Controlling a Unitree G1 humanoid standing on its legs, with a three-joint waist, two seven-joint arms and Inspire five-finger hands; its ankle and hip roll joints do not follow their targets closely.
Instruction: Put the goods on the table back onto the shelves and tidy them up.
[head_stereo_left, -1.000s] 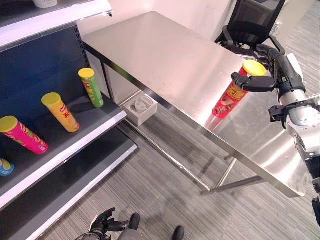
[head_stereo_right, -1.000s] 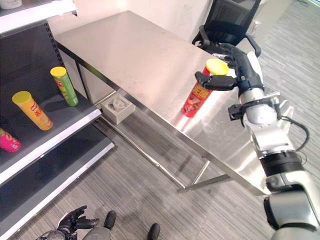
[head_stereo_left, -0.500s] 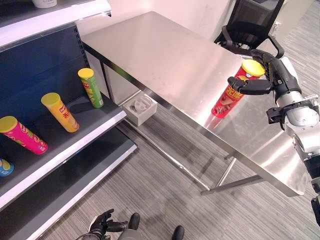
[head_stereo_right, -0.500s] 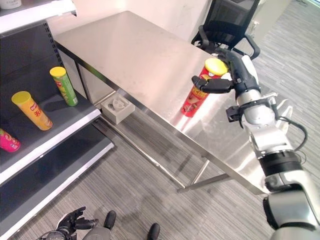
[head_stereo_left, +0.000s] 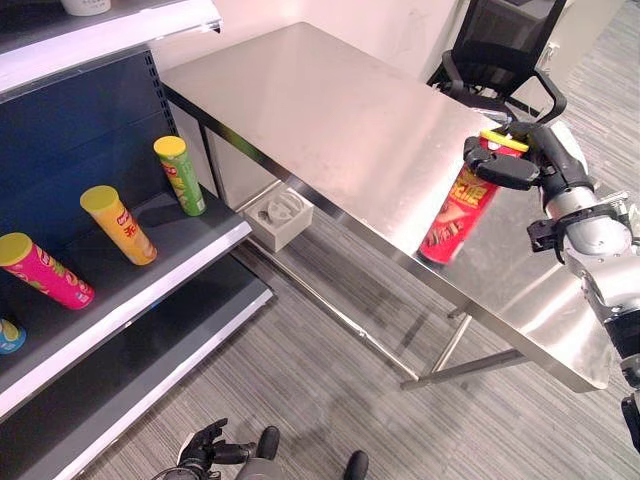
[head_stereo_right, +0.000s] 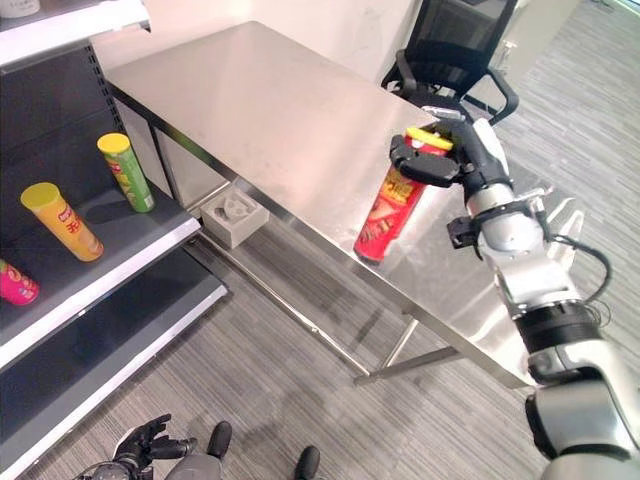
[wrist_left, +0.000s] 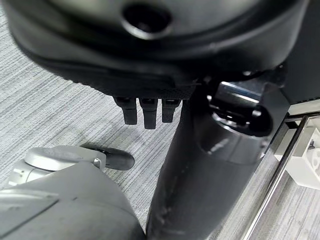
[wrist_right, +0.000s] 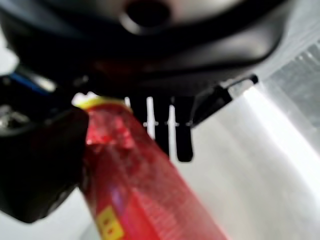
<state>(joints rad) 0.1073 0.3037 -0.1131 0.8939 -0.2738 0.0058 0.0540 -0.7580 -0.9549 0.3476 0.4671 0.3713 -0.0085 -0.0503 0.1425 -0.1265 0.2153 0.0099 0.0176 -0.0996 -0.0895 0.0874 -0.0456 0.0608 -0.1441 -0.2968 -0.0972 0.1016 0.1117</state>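
Note:
A red chip can (head_stereo_left: 455, 215) with a yellow lid is in my right hand (head_stereo_left: 512, 166), whose fingers and thumb are curled round its top end. The can hangs tilted, its base near the front edge of the steel table (head_stereo_left: 330, 110). The right wrist view shows the can (wrist_right: 145, 190) close beneath the hand (wrist_right: 165, 45). On the shelf board (head_stereo_left: 190, 265) to the left stand a green can (head_stereo_left: 180, 175), a yellow can (head_stereo_left: 118, 225) and a pink can (head_stereo_left: 45, 270), all upright. My left hand (head_stereo_left: 205, 447) hangs low over the floor, fingers relaxed.
A black office chair (head_stereo_left: 500, 50) stands behind the table. A white box (head_stereo_left: 280, 215) sits under the table by the shelf. A blue can (head_stereo_left: 8, 335) peeks in at the shelf's left end. Striped grey floor lies between shelf and table.
The right hand closed round the red can's top and moved down a little; the can now hangs tilted, its base swung toward the table's front edge. The left hand stayed put.

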